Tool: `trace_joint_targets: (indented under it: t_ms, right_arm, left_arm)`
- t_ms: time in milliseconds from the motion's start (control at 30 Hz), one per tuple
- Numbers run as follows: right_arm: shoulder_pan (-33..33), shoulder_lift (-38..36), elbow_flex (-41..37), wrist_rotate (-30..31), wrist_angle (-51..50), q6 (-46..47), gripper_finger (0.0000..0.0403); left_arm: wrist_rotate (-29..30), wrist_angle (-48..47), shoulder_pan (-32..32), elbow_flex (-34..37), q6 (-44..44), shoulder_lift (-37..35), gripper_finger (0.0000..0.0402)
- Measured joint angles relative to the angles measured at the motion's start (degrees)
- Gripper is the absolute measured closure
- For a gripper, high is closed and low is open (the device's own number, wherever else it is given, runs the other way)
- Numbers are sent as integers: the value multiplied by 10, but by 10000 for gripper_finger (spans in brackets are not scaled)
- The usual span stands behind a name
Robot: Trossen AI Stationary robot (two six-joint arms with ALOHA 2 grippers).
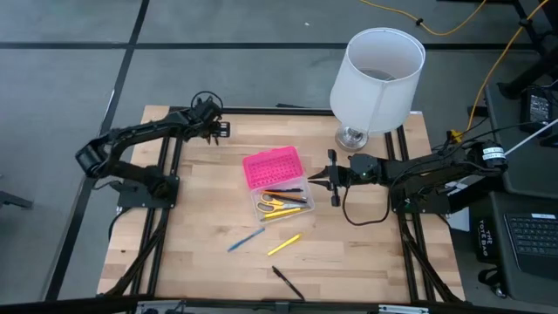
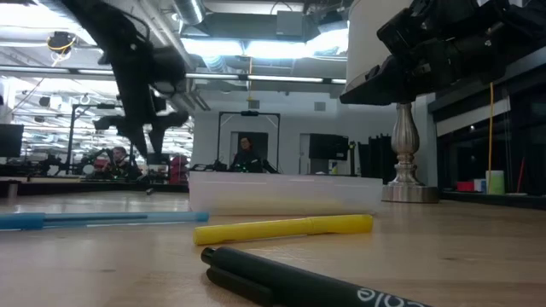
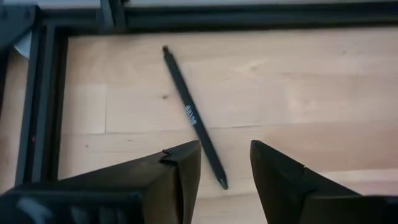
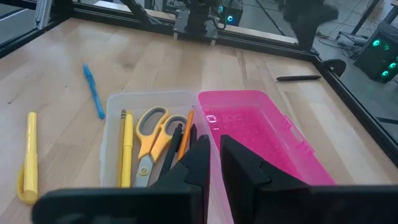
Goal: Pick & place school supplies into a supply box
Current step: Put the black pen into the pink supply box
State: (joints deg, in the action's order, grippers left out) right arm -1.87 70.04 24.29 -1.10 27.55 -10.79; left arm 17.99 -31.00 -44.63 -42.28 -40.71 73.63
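Observation:
The supply box lies open mid-table: its pink lid [image 1: 273, 167] lies flat beside the clear base [image 1: 281, 202], which holds yellow-handled scissors [image 4: 152, 134] and several pens. My right gripper [image 4: 214, 158] is at the box's right end, fingers nearly together. My left gripper [image 3: 225, 180] hovers open at the far left corner, over a black pen [image 3: 193, 118] that lies flat on the wood. One end of that pen shows between the fingers. Loose on the table lie a blue pen [image 1: 246, 240], a yellow pen [image 1: 283, 244] and another black pen [image 1: 288, 283]. My right gripper hovers over the box's right end, near the seam [image 4: 202, 124] where the pink lid meets the clear base. Both fingers are clear of the seam. It comes nearly level from the table's right. The box rests flat on the table, and the fingers do not touch it.
A lamp with a white shade [image 1: 379, 74] and a metal foot [image 1: 351, 137] stands at the far right, just behind my right arm. Black frame bars [image 3: 43, 93] run along the table's edges close to my left gripper. Bare wood lies between the loose pens and the box.

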Motion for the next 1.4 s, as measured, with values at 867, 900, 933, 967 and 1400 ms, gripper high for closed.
trace_joint_targets:
  t_ms: [867, 900, 933, 967, 1400]
  right_arm:
    - [0, 0, 0, 0, -22, -3, 360]
    - [0, 0, 0, 0, -22, -3, 360]
    - [0, 0, 0, 0, -22, -3, 360]
    - [0, 0, 0, 0, -22, -3, 360]
    - [0, 0, 0, 0, -22, -3, 360]
  left_arm:
    - [-51, 94, -74, 0, -20, 138, 272]
    - [-50, 94, -74, 0, -21, 138, 272]
    - [-47, 94, -74, 0, -21, 138, 272]
    - [-42, 94, -74, 0, -22, 138, 272]
    - [-22, 104, -74, 0, -46, 146, 272]
